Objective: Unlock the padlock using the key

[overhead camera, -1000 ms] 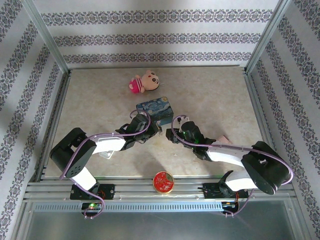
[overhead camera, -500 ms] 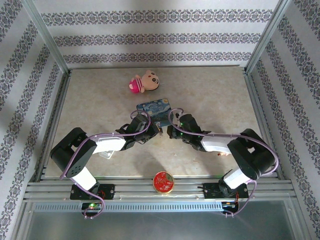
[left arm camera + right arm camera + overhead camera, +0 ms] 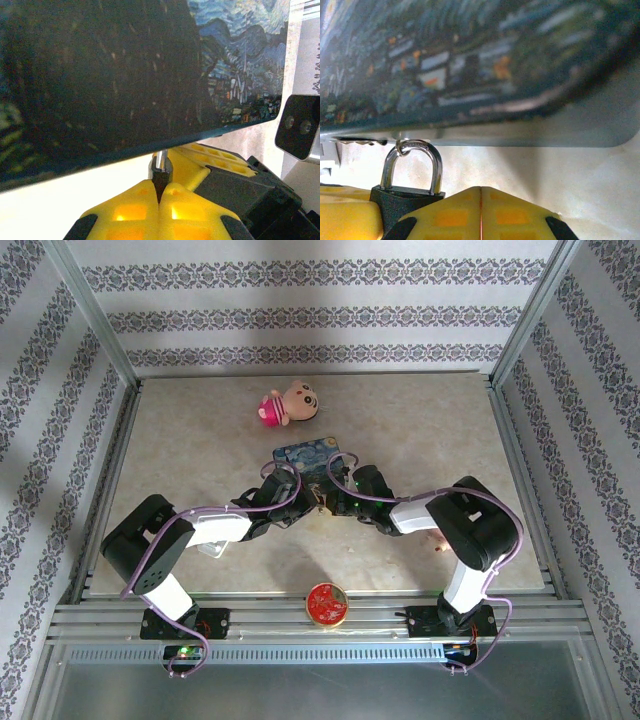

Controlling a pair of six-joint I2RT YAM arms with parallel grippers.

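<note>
The padlock [image 3: 160, 176] has a small black body and a silvery shackle [image 3: 412, 160] that points up, hooked to a thin ring just under the blue painted tin [image 3: 308, 462]. My left gripper [image 3: 160, 192] is shut on the padlock's body. My right gripper [image 3: 481, 197] sits right beside the padlock [image 3: 405, 197], its yellow pads pressed together with nothing showing between them. From above, the left gripper [image 3: 310, 502] and the right gripper [image 3: 333, 504] meet tip to tip below the tin. The key is hidden.
The tin's edge hangs close over both grippers [image 3: 150, 145]. A pink plush toy [image 3: 287, 405] lies at the back. A round red tin [image 3: 327, 604] sits at the near edge. Metal frame rails [image 3: 105, 490] border the table.
My right gripper has swung left and forward until it meets the left gripper and the padlock. The left arm has held still.
</note>
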